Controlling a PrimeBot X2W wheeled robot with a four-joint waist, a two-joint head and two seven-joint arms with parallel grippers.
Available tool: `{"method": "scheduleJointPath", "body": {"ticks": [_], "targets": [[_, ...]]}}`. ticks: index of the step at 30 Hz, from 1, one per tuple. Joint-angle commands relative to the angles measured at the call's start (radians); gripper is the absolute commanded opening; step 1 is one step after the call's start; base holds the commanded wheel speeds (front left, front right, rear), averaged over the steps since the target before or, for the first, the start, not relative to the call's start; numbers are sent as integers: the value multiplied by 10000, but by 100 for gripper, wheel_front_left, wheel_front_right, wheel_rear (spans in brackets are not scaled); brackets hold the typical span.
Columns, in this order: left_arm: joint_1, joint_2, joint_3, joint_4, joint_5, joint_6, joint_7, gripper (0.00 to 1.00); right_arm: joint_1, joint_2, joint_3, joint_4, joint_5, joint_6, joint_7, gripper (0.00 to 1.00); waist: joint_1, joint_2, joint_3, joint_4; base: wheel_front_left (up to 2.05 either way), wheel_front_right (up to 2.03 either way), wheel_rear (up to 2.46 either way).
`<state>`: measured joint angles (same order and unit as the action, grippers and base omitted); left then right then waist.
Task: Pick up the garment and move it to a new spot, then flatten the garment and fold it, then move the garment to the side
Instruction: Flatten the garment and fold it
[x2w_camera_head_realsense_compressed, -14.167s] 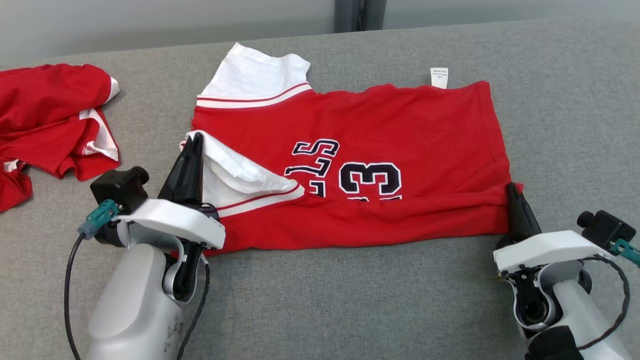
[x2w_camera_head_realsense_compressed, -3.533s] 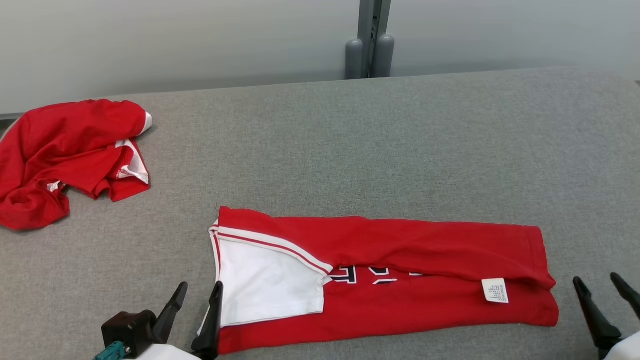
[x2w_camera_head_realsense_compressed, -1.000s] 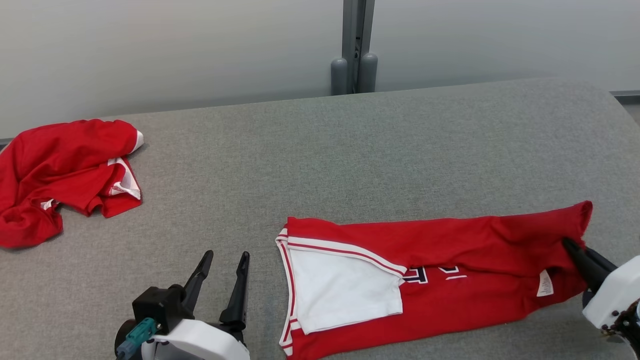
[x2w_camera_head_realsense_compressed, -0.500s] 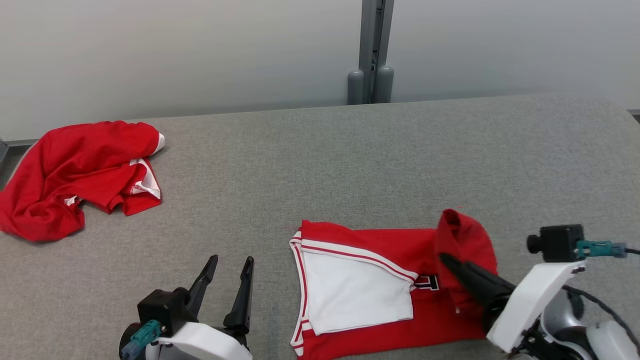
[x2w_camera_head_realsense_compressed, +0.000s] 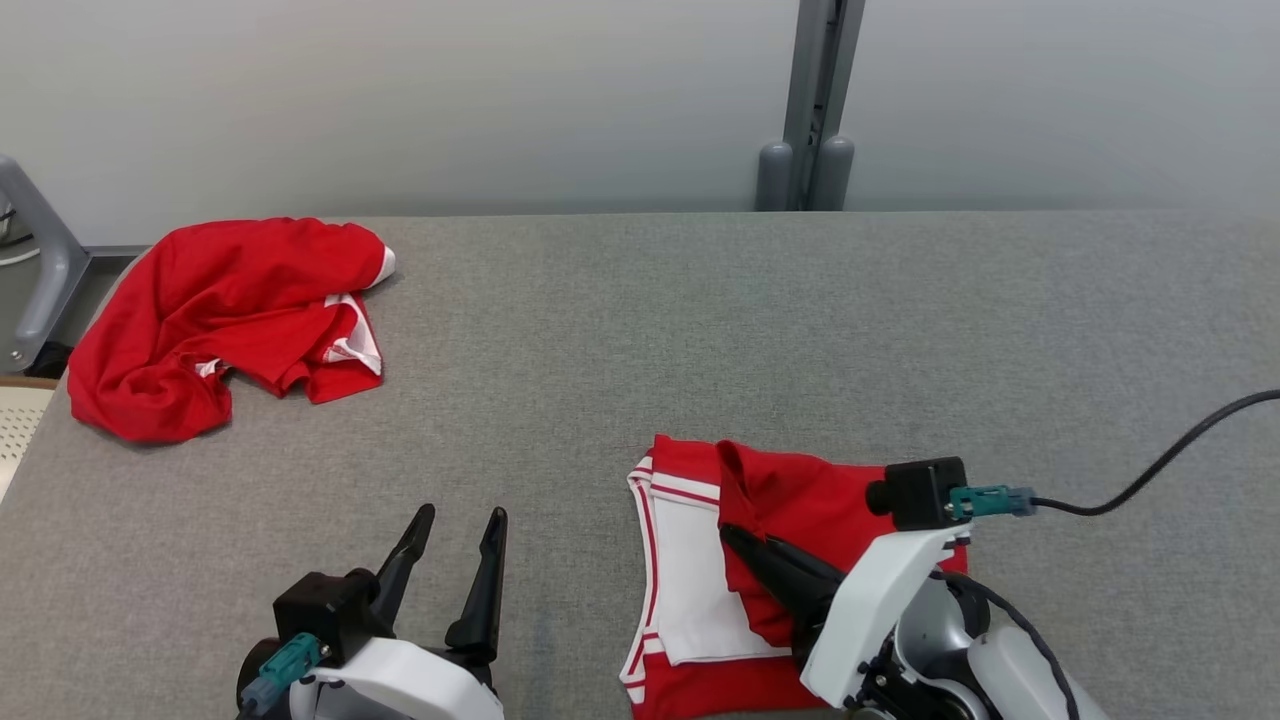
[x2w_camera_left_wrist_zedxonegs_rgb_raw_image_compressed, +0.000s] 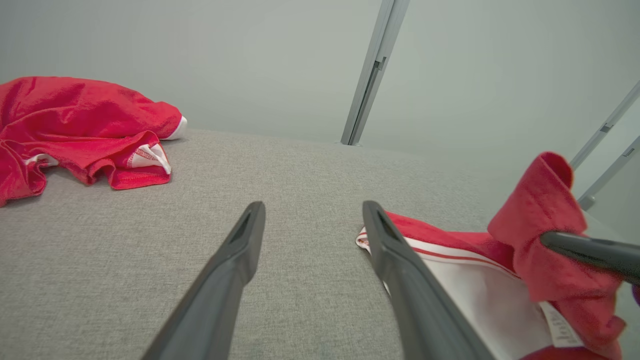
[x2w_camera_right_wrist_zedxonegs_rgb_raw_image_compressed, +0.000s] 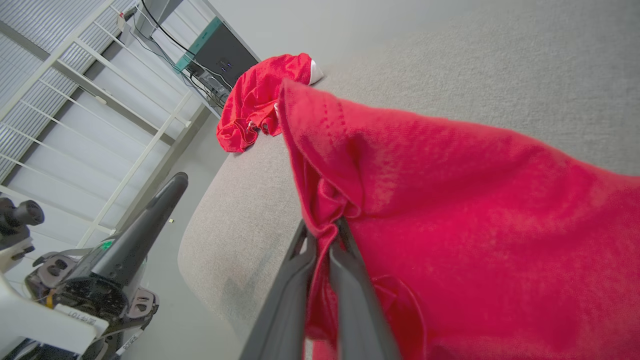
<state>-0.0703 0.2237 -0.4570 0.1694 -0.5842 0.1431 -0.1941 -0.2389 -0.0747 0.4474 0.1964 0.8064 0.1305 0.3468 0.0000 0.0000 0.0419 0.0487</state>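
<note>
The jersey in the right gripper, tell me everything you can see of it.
The jersey is red fabric with a white panel edged in red and white stripes. It lies folded near the front of the grey table. The right gripper is shut on one bunched red end, holding it raised and doubled over the white panel. A small white label shows beneath.

Garment (x2w_camera_head_realsense_compressed: 800, 490) partly behind right arm (x2w_camera_head_realsense_compressed: 875, 600)

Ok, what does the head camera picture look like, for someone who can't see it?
The right gripper, shut on an edge of the red jersey, holds it over its white part. The left gripper sits open nearby; another red shirt lies crumpled far left.
</note>
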Motion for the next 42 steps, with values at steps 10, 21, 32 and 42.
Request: {"method": "scheduleJointPath", "body": {"ticks": [10,21,32,42], "targets": [[-262,-2,-38,90,-9,6,-103,100,-1081,225,1052,2331,-348,5,-1108,46,0,0,209,477,0,0,0],[-387,-41,-78,206,-22,33,-208,100,-1751,210,1869,2614,387,5,-2057,100,0,0,314,300,0,0,0],[-444,-53,-215,206,87,69,-249,100,-1757,-457,341,2705,-2041,5,-4403,100,0,0,268,-23,0,0,0],[-428,-128,-338,291,182,162,-345,100,-628,-333,-1745,1766,-4441,5,-5568,100,0,0,149,-228,0,0,0]]}}
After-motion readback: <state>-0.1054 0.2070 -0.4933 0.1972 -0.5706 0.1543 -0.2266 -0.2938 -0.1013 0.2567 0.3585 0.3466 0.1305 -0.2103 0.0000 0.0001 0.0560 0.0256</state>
